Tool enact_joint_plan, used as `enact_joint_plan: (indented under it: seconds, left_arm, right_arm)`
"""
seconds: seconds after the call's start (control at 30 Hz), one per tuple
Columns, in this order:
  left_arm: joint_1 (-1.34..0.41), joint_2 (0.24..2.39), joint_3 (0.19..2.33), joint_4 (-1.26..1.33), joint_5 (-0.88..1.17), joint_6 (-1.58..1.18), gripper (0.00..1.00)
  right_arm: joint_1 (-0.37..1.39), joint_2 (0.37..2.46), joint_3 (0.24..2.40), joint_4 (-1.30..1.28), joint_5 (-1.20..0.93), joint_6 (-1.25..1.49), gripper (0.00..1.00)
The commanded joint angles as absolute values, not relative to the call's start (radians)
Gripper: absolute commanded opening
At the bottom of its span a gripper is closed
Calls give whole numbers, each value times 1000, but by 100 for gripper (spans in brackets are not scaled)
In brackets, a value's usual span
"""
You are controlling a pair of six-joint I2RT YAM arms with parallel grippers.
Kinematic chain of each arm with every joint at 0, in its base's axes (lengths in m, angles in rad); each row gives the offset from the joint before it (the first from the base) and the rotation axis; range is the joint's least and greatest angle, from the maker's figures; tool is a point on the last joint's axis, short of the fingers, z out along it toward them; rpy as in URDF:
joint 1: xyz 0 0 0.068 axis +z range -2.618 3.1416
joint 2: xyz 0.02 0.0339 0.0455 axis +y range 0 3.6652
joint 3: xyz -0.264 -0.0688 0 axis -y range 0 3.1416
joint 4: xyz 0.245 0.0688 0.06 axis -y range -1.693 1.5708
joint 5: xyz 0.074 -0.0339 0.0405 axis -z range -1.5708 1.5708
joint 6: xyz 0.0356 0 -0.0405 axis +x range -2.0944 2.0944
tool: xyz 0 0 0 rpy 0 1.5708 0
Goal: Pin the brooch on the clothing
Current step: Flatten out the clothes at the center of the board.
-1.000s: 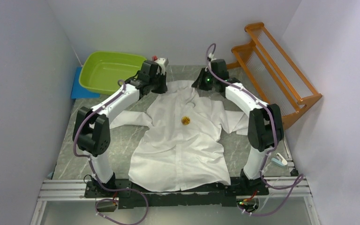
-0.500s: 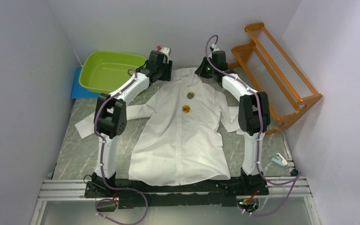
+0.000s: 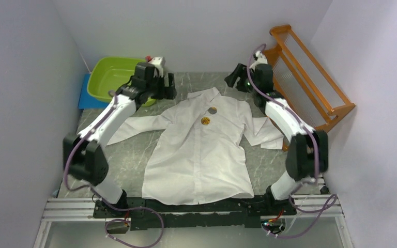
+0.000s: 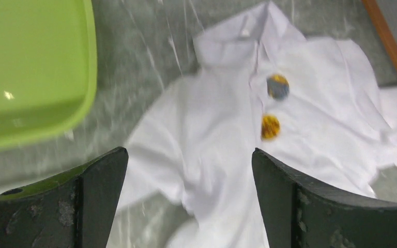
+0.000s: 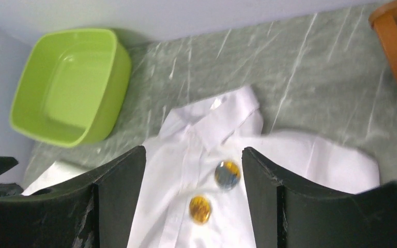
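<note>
Brooch point(image 3: 205, 120): a gold disc on the chest of the shirt point(image 3: 201, 155), just right of the button line, centre of the overhead frame. A second disc point(image 3: 213, 109), greyer with a gold edge, sits just above and to its right, below the collar. Both lie flat on the fabric. No view shows whether either pin goes through the cloth.

Shirt: spread front-up on the marbled table point(image 3: 134, 150), collar toward the top of the frame and hem toward the arm bases. One sleeve stretches out to frame left; the other angles down toward frame right.

Left gripper point(image 4: 187, 155): jaws spread wide with nothing between them, up off the table at the shirt's upper-left shoulder. Right gripper point(image 5: 192, 155): also parted and empty, raised near the upper right of the overhead frame, beyond the collar.

Progress, as a judgement: the placement looks done, with brooch on garment, garment laid out and both grippers free. What could remain is confirming the pin holds and bringing the arms home.

Containers: the green basin point(image 3: 116, 77), upper left, has a bare floor where visible, and its near side is hidden by the left arm. It rests on a blue mat point(image 3: 90, 97). The orange wooden rack point(image 3: 310, 77), upper right, holds nothing visible.
</note>
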State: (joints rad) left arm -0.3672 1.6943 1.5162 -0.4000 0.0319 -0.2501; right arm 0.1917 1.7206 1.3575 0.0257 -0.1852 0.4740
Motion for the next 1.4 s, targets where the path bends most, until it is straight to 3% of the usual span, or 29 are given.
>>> enact_joint_plan:
  seconds: [0.0,0.3,0.5,0.77,0.9,0.97,1.1,1.13,1.2,1.37]
  left_arm:
    - [-355,1494,1288,-520,145,-417,94]
    - [-354,1107,862,-768,110,-749,93]
    - [-354,925,678,-932,55,-988,92]
    - [-355,1048,545,-857,146,-1088,85]
    - [-357,1164,558,-806,166,-1001,66]
    - [-355,1191,566,-810,162,-985,51]
    - [-356,1185,562,-803,228,-990,10]
    - [-357,1177,559,-806,250,-995,4]
    - [-356,1155,560,-838,282,-1005,3]
    - [-356,1036,606,-989,312,-1027,3]
  right_arm:
    - [194,1464,1096,27,-194,519,72]
    - [177,983,618,-292,-178,643,71]
    - [175,779,420,-476,-201,752,68]
    - [175,704,280,-597,-187,859,58]
    - [175,705,245,-570,-211,846,49]
    - [175,707,223,-556,-226,848,42]
    - [175,694,210,-569,-238,862,17]
    - [175,689,212,-579,-242,865,10]
    - [175,675,225,-609,-247,870,0]
    - [176,596,313,-736,-236,885,0]
